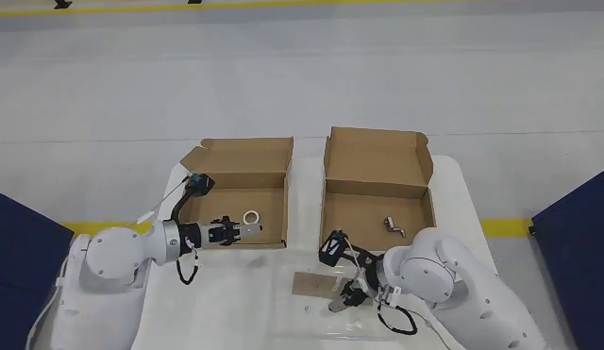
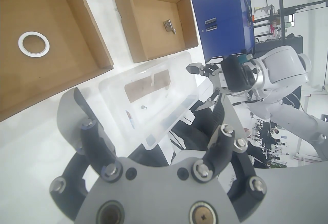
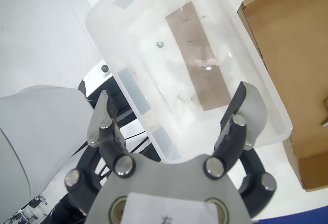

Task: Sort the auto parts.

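The left box (image 2: 85,21) and right box (image 2: 153,30) are showing matt brown cardboard, the ring (image 2: 34,54) is looking like smooth white plastic, the hinge (image 2: 167,26) and bolt (image 3: 159,44) are gleaming as bare metal, the bin (image 3: 153,68) is showing cloudy glossy plastic, and the fingers (image 3: 253,107) of the right gripper (image 3: 173,88) are shining as smooth metal.

Bright even light; glare on clear bin (image 3: 102,30); wrist-view edges bowed.
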Robot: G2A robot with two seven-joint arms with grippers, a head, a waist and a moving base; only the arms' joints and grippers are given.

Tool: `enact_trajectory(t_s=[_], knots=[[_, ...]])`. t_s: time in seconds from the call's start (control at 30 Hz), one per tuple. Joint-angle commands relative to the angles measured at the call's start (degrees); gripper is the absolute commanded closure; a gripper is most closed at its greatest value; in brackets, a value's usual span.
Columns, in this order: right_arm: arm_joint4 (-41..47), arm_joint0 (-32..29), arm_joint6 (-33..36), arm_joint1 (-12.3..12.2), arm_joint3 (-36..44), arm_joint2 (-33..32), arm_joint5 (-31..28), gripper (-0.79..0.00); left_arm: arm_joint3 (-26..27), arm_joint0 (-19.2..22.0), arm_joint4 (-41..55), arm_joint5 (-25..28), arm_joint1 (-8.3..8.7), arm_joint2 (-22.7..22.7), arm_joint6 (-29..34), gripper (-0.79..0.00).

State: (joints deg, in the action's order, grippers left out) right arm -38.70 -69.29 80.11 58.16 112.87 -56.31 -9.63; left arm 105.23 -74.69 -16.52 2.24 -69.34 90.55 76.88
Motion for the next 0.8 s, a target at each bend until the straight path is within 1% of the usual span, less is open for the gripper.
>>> enact_trajectory(t_s=[0.0, 0.27, 0.5, 0.77], knots=[[-0.9, 1.3, -0.3, 0.4, -1.2, 2.1, 0.7, -0.785, 0.0, 0.0, 0.0, 0.0, 0.0, 0.0, 0.0, -0.785], [-3.3, 6.0, -1.5, 2.3, -6.4, 9.4, 2.9, -0.785, 0.0, 0.0, 0.0, 0.0, 0.0, 0.0, 0.0, -0.785], [-4.1, 9.8, -1.3, 4.0, -9.8, 14.9, 3.5, -0.785, 0.0, 0.0, 0.0, 0.0, 0.0, 0.0, 0.0, -0.785], [-4.1, 9.8, -1.3, 4.0, -9.8, 14.9, 3.5, -0.785, 0.0, 0.0, 0.0, 0.0, 0.0, 0.0, 0.0, -0.785]])
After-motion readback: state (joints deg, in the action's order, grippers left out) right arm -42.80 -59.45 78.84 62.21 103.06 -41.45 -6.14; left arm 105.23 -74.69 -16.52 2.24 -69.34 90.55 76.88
